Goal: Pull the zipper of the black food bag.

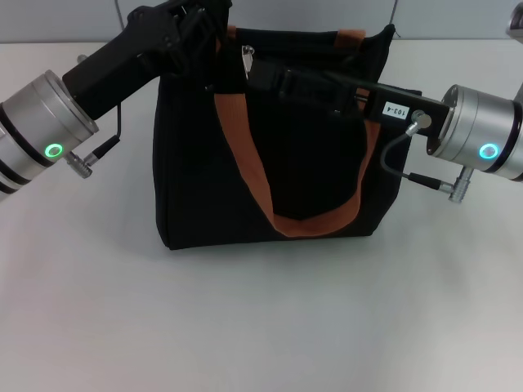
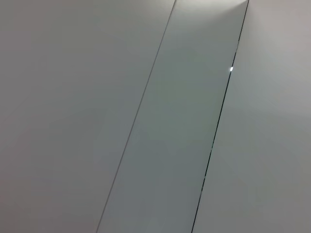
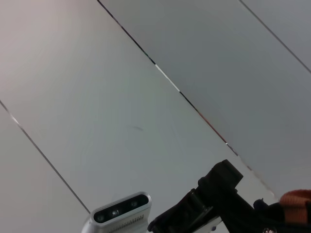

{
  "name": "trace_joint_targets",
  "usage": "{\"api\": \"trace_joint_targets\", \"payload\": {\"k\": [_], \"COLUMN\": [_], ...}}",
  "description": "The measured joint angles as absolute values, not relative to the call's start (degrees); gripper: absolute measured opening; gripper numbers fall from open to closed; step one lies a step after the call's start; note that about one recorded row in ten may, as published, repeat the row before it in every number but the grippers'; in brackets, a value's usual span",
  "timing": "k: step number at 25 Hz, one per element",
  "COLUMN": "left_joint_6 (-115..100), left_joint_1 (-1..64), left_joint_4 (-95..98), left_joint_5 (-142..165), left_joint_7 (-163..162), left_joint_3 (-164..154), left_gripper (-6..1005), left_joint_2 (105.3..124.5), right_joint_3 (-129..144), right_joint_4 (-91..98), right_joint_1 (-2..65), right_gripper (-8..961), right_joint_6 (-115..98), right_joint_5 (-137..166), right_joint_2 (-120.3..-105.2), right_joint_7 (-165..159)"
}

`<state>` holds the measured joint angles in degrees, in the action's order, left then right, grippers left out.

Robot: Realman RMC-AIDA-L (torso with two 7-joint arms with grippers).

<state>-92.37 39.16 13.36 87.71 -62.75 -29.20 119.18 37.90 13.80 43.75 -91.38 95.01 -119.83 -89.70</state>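
Observation:
The black food bag [image 1: 310, 163] stands upright in the middle of the white table, with rust-orange handles [image 1: 245, 155]. The zipper [image 1: 248, 59], a small silver pull tab, hangs at the top edge near the bag's left corner. My left gripper [image 1: 196, 24] is at the bag's top left corner, against the fabric. My right gripper [image 1: 274, 77] reaches across the bag's top from the right and ends just right of the tab. Both grippers are black against the black bag. The right wrist view shows the left gripper [image 3: 218, 194] and a bit of orange handle [image 3: 297, 199].
The white table [image 1: 261, 327] spreads around the bag. Grey wall panels fill the left wrist view [image 2: 155, 116] and most of the right wrist view. Cables hang from both wrists beside the bag.

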Motion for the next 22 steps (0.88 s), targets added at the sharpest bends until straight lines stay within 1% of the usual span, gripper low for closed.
{"api": "trace_joint_targets", "payload": {"k": [9,14,19,22], "left_joint_6": [-92.6,-92.8,-93.0,-93.4], "left_joint_1": [39.7,39.9,40.1,40.1], "left_joint_4": [13.0,12.8,12.7,12.6], "left_joint_5": [87.7,87.7,87.7,87.8], "left_joint_7": [-62.7,-62.7,-62.5,-62.5], "left_joint_3": [-29.1,-29.2,-29.3,-29.3], "left_gripper": [59,63,67,69], "left_joint_2": [119.18,119.18,119.18,119.18], "right_joint_3": [38.1,37.7,37.6,37.6], "right_joint_4": [13.9,13.8,13.7,13.1], "right_joint_1": [43.8,44.3,44.7,45.1], "right_gripper": [830,737,593,597], "right_joint_6": [-90.6,-90.7,-90.1,-89.7], "right_joint_5": [95.0,95.0,95.0,95.0], "right_joint_2": [-119.79,-119.79,-119.80,-119.79], "right_joint_7": [-89.7,-89.9,-91.4,-91.8]}}
